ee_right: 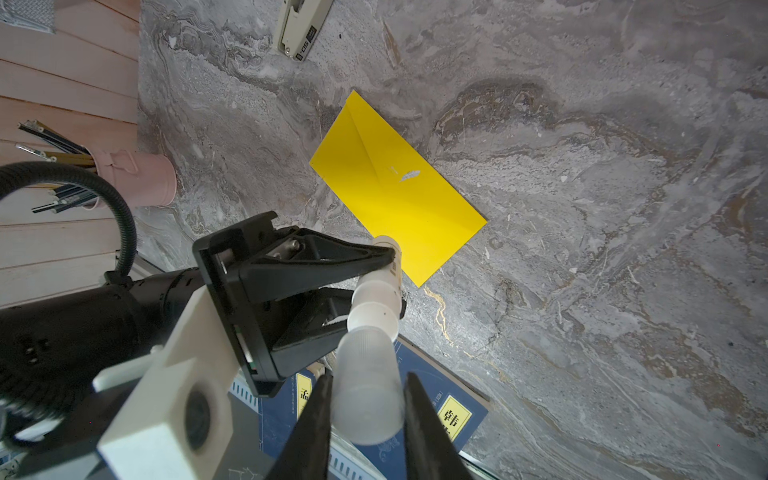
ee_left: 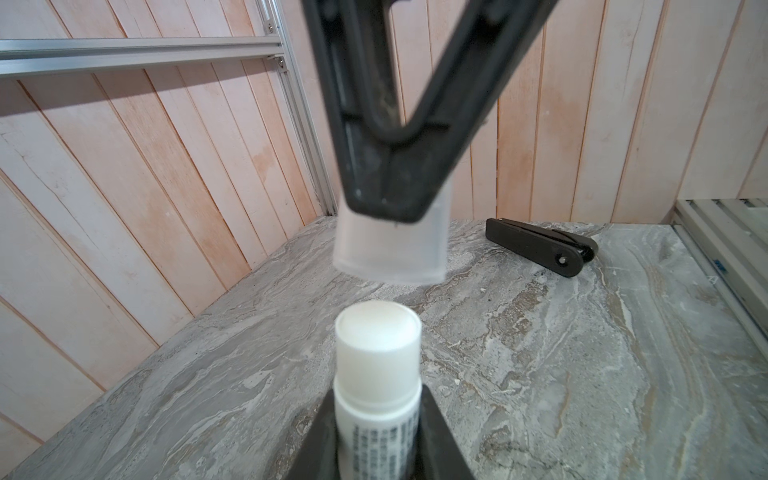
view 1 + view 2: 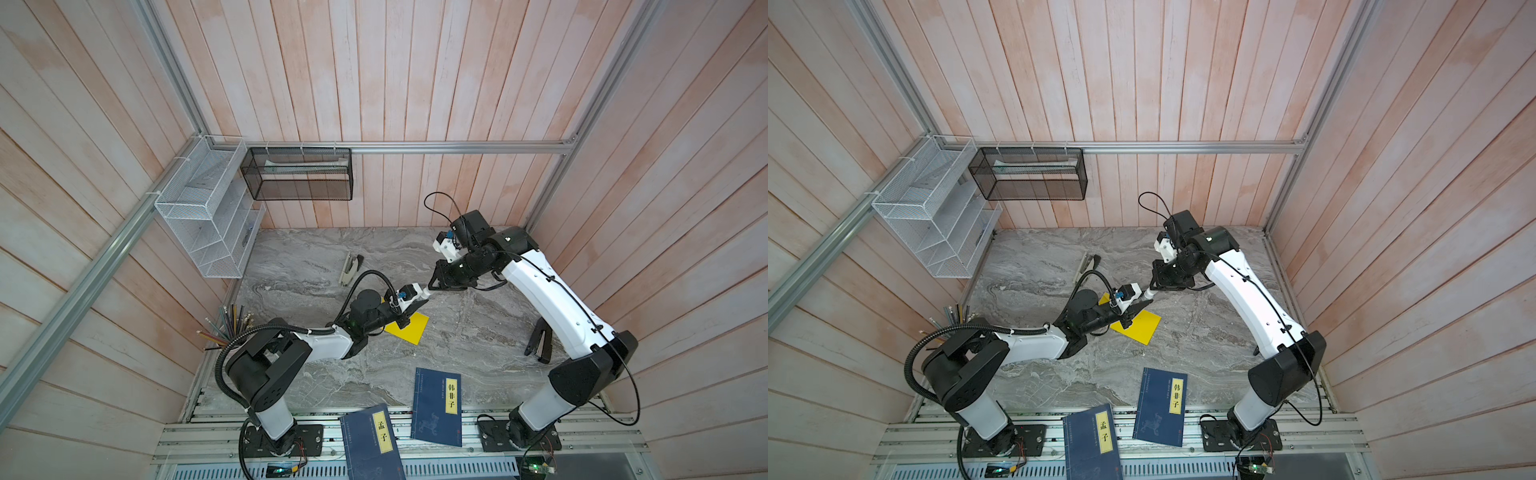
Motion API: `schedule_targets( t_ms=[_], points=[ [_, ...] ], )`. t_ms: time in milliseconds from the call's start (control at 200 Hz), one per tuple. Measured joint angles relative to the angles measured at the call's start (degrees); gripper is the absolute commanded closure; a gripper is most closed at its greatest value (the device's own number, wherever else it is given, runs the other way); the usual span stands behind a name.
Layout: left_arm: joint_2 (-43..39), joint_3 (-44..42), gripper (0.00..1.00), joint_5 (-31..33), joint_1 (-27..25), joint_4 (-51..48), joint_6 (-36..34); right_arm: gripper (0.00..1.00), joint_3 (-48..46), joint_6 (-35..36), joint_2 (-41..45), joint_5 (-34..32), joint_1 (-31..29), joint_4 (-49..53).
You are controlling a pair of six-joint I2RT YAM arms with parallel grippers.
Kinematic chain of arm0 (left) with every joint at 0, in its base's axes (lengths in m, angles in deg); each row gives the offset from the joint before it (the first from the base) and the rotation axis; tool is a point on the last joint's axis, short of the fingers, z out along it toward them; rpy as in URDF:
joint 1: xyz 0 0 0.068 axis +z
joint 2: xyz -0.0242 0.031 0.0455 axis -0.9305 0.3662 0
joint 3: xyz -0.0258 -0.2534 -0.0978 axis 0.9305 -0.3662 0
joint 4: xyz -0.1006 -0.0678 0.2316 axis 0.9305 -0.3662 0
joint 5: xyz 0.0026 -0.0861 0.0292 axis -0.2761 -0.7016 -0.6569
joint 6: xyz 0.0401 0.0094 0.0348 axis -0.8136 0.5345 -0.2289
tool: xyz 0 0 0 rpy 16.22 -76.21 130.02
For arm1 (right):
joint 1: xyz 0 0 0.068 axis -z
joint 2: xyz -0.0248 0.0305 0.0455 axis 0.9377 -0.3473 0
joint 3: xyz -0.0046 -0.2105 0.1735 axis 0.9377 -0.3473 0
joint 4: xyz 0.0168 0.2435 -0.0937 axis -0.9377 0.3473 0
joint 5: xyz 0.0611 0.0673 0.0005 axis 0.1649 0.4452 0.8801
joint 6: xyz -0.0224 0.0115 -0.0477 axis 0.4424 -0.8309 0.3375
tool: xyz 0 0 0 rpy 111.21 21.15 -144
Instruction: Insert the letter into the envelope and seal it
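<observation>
Yellow is standing out in both top views: the bright yellow flat paper envelope (image 3: 409, 329) (image 3: 1142, 329) is lying on the grey marbled stone tabletop (image 3: 478, 324), partly under the left gripper (image 3: 419, 300). I am seeing the right gripper (image 3: 434, 286) meeting it tip to tip above the table. Two dark blue books with yellow title labels (image 3: 438, 405) are lying at the near edge.

Through the left wrist camera, the left gripper (image 2: 376, 440) is clamping the white plastic glue stick (image 2: 376, 365) with its open end pointing outward. The right gripper (image 2: 386, 199) is pinching the translucent plastic cap (image 2: 390, 253), which is hanging in line with the stick with a gap showing between them. A black hinged plastic tool (image 2: 540, 249) is lying farther off on the stone.

Through the right wrist camera, the right gripper (image 1: 369, 378) is squeezing the cap (image 1: 365, 365), while the left gripper (image 1: 376, 286) is gripping the stick (image 1: 380, 291). The envelope (image 1: 399, 187) is lying flat beyond them, flap folded down, a small white smear near the flap's point. A beige stapler (image 1: 299, 29) and a pink metal cup (image 1: 141, 178) of pencils are sitting well apart from it.
</observation>
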Motion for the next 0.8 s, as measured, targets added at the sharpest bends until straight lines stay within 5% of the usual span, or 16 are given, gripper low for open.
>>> schedule_targets(
  t_ms=[800],
  points=[
    [0.02,0.0,1.0,0.02,-0.11,-0.07,-0.37,0.73,-1.27,0.2,-1.14,0.02,-0.28,0.17]
  ],
)
